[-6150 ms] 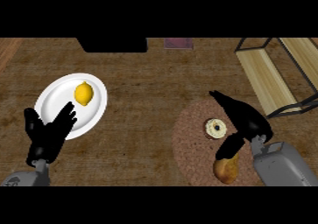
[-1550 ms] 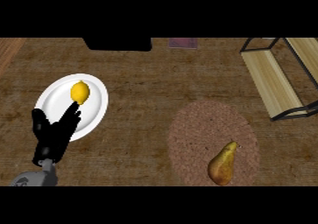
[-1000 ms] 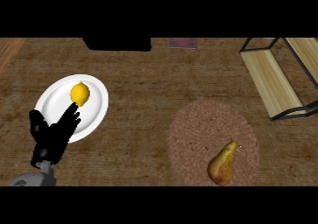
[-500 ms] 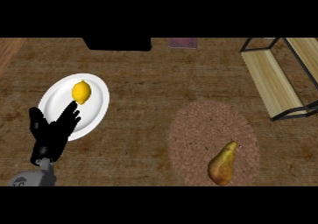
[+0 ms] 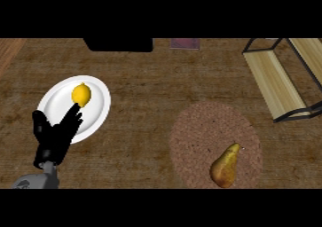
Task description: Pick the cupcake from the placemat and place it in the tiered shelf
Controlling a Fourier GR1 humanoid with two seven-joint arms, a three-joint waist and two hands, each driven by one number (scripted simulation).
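Counter of dark brown wood fills the head view, the only view given. Low and right of centre on it lies the round woven placemat, reddish brown.

On the placemat's lower right part rests a pear, brown-yellow, its narrow end tilted up and to the right. Nothing else lies on the mat. Where the cupcake is cannot be told from this view.

Up and to the right of the placemat, apart from it, stands the tiered shelf. It has pale wooden boards in a thin black frame and runs out past the right edge.

Well to the left of the placemat, and a little higher, sits a white plate with a yellow lemon on its upper half.

Further down on that same side is the left hand, black, coming up from a grey forearm at the lower edge. Its fingers are straight and spread wide, holding nothing, and they lie across the plate's lower left part. The longest ends just below the lemon; whether it touches cannot be told.

Far above the placemat, at the top edge, are a black block, up and to the left, and a small purplish patch, almost straight up.
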